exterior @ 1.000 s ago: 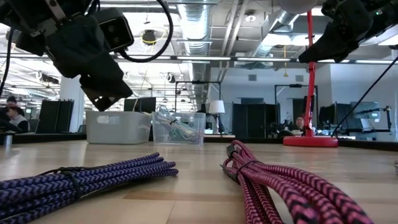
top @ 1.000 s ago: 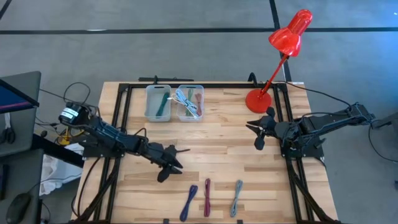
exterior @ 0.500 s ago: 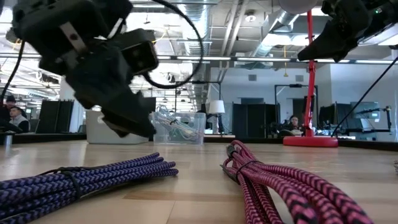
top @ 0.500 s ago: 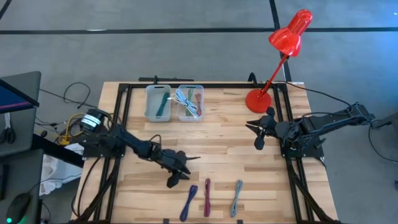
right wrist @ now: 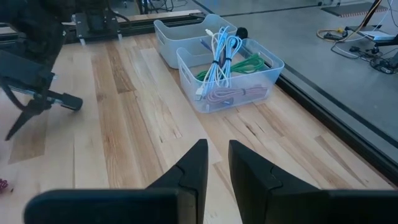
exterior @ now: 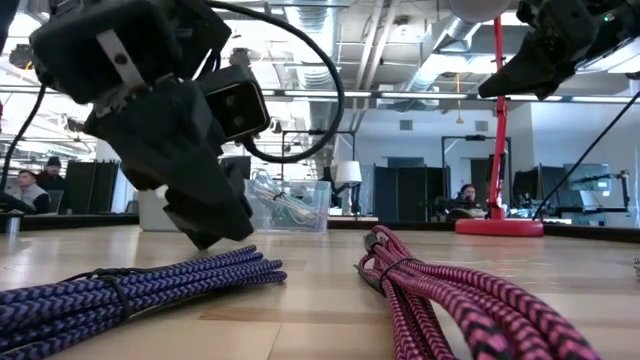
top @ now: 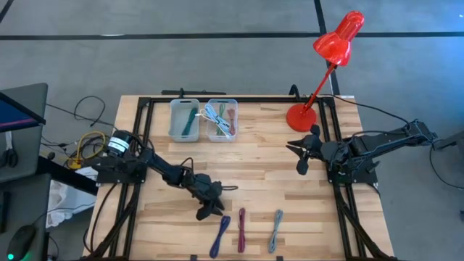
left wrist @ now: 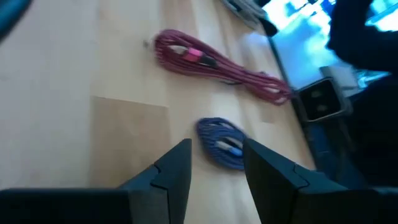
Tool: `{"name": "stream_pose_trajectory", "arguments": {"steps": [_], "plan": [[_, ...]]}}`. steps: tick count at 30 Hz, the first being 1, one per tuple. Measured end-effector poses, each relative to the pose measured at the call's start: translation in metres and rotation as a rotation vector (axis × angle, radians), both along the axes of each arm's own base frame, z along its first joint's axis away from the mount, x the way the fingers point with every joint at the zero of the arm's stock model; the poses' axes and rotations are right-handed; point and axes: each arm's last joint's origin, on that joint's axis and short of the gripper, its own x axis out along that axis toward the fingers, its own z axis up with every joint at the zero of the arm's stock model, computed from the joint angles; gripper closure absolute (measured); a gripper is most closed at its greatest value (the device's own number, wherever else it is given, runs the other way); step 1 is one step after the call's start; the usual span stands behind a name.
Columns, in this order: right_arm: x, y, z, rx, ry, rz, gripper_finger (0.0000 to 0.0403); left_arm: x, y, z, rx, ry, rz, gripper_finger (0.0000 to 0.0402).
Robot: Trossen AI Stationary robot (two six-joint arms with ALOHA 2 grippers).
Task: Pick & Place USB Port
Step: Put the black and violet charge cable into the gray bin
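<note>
High view, from the left: the left tool [top: 212, 201] hangs low over the near half of the counter [top: 261, 163], its fingers partly open and holding nothing. Just past its tips, toward the near edge, lies the blue cable [top: 220, 235], a bundled USB lead and the leftmost of three bundles in a row. Beside it comes the red cable [top: 241, 229], then the grey cable [top: 275, 230]. All three lie with their long axes running roughly from the far side to the near edge, the blue one slanted a little.

In the left wrist view the blue cable [left wrist: 221, 142] sits straight ahead in the gap between the two dark fingers [left wrist: 177, 168], with the red cable [left wrist: 217, 64] further on. So the blue bundle looks to be the next target, and the left arm is much the nearer one. The tool would need to come down a little further forward and close across the bundle's short width.

At the far side stand the two clear bins [top: 204, 119], already holding cables, well apart from the row.

To the right, the right tool [top: 303, 151] waits above the counter near the red lamp [top: 322, 65], its fingers close together with a narrow gap and nothing between them.
</note>
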Motion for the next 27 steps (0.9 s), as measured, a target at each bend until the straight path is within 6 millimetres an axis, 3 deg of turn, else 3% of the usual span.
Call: {"name": "stream_pose_trajectory", "arguments": {"steps": [7, 27], "plan": [[0.0, 0.0, 0.0, 0.001, -0.001, 0.0, 0.0345, -0.001, -0.005, 0.001, -0.051, 0.03, -0.028, 0.0258], [0.001, 0.0, 0.002, 0.004, -0.026, 0.002, 0.0345, -0.005, -0.015, -0.001, 0.013, 0.031, 0.078, 0.0258]]}}
